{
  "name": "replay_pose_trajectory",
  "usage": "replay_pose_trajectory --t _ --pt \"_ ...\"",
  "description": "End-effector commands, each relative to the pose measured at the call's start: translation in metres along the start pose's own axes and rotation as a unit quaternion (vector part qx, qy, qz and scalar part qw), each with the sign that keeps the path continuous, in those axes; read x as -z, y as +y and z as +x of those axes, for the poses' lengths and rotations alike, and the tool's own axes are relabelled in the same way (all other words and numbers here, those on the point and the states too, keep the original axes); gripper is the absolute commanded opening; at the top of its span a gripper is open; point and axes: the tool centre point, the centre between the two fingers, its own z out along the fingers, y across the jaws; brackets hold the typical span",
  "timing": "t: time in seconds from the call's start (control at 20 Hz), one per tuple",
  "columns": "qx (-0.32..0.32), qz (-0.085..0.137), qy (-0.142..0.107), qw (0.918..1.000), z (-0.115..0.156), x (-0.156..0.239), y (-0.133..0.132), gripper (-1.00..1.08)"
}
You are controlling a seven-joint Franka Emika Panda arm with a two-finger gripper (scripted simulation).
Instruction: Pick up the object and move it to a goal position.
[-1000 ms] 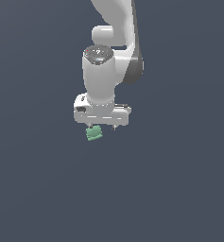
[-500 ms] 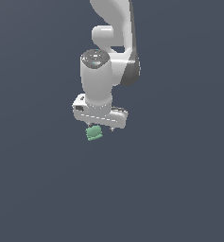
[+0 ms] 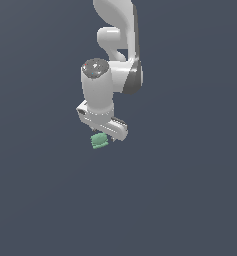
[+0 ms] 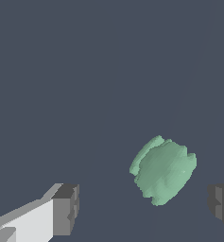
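Note:
The object [image 3: 99, 141] is a tiny mint-green lumpy block with a ridged, rounded edge. It lies on the dark grey floor. In the exterior view my white gripper [image 3: 104, 133] hangs straight above it, almost touching its top. In the wrist view the object [image 4: 163, 171] lies between my two dark fingertips, nearer one of them. The gripper [image 4: 142, 197] is open wide and holds nothing. One finger [image 4: 66, 208] shows well. The other finger [image 4: 222, 206] is cut off by the picture's edge.
Plain dark grey floor [image 3: 190, 200] lies all around. The white arm [image 3: 117, 30] rises from the hand toward the top of the exterior view. No goal marker shows.
The hand has turned about its axis and shifted slightly to the exterior view's left and down, closer over the object. The object has not moved.

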Motion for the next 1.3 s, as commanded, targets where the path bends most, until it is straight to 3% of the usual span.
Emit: replay_pose_trajectory --t 0.0,0.3,0.7,1.0,1.25 --pt "-0.04 0.001 -0.001 0.9992 -0.002 -0.006 0.006 1.0" --pt "-0.136 0.001 -0.004 0.9908 -0.008 -0.018 0.02 1.0" --pt "-0.252 0.001 -0.006 0.9676 -0.015 -0.033 0.038 1.0" --pt "-0.309 0.0 -0.007 0.9511 -0.019 -0.04 0.047 1.0" --pt "-0.334 0.0 -0.007 0.9425 -0.02 -0.044 0.051 1.0"
